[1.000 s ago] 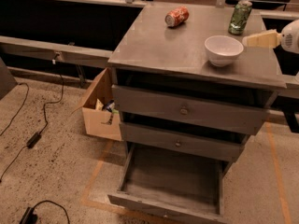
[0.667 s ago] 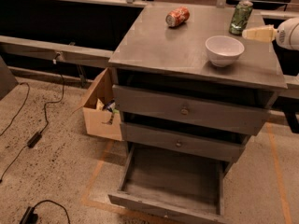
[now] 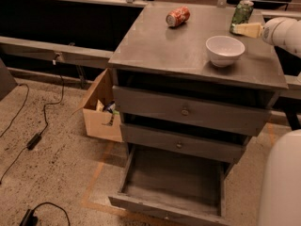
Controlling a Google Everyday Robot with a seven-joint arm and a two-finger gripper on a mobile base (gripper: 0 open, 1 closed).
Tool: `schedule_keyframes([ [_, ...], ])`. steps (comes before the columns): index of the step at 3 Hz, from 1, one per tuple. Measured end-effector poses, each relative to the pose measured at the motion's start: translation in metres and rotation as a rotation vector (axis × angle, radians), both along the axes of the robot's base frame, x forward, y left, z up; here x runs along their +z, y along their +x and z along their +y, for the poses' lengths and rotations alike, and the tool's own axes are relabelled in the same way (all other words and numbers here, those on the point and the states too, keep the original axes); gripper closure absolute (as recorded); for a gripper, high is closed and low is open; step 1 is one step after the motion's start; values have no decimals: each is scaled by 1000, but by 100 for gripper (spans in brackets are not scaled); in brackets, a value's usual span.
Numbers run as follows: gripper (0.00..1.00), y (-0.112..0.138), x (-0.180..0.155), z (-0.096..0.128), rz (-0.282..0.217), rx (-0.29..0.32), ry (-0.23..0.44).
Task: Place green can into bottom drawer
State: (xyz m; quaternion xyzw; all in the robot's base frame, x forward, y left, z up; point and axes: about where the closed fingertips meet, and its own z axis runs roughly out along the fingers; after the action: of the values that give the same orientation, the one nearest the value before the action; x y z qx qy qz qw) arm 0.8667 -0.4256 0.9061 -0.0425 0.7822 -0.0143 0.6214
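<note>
A: Where's your gripper?
B: Your gripper (image 3: pixel 237 29) is over the right edge of the counter (image 3: pixel 174 51), its tip right at the lower side of the green can (image 3: pixel 242 12). Jaws apart or together, can't tell.
A: And the can?
B: Upright at the far right corner, just behind the white bowl (image 3: pixel 225 50). The red can (image 3: pixel 178 16) lies on its side near the far edge.
A: Drawer?
B: The bottom drawer (image 3: pixel 171 178) is pulled out, grey floor showing.

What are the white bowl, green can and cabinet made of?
The white bowl: likely glazed ceramic, glossy. The green can: probably printed metal, silvery top. The cabinet: seemingly dull grey metal, faint sheen. The gripper is at the can, far right corner.
</note>
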Motion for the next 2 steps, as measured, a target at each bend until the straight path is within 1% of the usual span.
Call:
schedule_keyframes([
  [1, 0, 27, -6, 16, -13, 24, 17],
  [2, 0, 46, -6, 32, -55, 80, 13],
])
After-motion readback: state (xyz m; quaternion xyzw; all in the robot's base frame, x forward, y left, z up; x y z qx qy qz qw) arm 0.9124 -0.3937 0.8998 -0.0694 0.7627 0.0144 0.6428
